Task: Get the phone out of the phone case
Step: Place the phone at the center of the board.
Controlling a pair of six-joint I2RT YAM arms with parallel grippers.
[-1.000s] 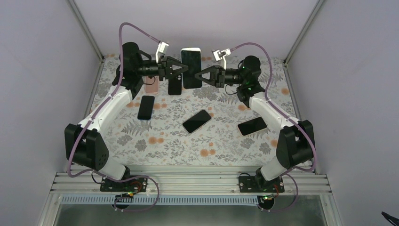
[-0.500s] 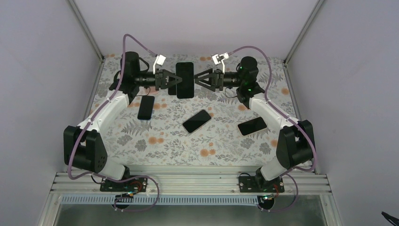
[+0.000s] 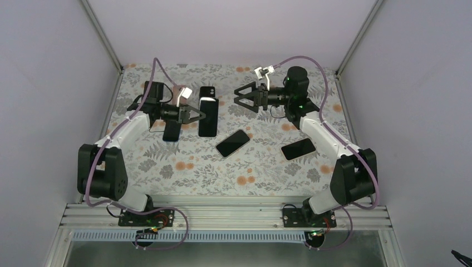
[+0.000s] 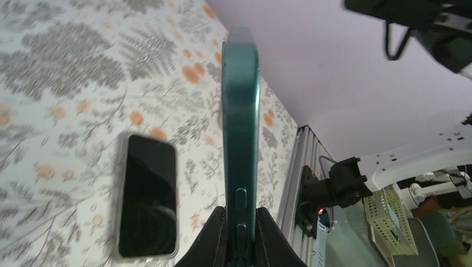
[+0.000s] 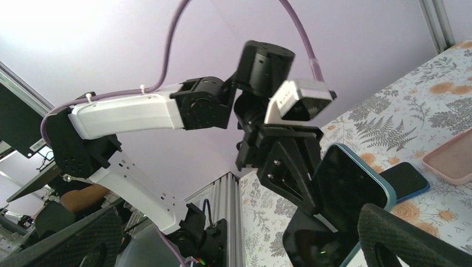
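Observation:
My left gripper (image 3: 200, 115) is shut on the long edge of the phone (image 3: 208, 118), which sits in its teal phone case (image 4: 240, 128) and hangs above the floral table. In the left wrist view the fingers (image 4: 214, 236) pinch the case just by its side buttons. The right wrist view shows the phone's black screen (image 5: 345, 186) framed by the teal rim. My right gripper (image 3: 238, 98) is open and empty, a short way to the right of the phone and not touching it.
Several other phones lie on the table: one in a clear case (image 3: 232, 143), one at the right (image 3: 298, 149), one under the left arm (image 3: 172, 131), one at the back (image 3: 207, 92). A pink case (image 5: 452, 158) lies behind the left arm.
My right gripper has let go of the phone and opened wide. My left arm has carried the cased phone down and toward the near left.

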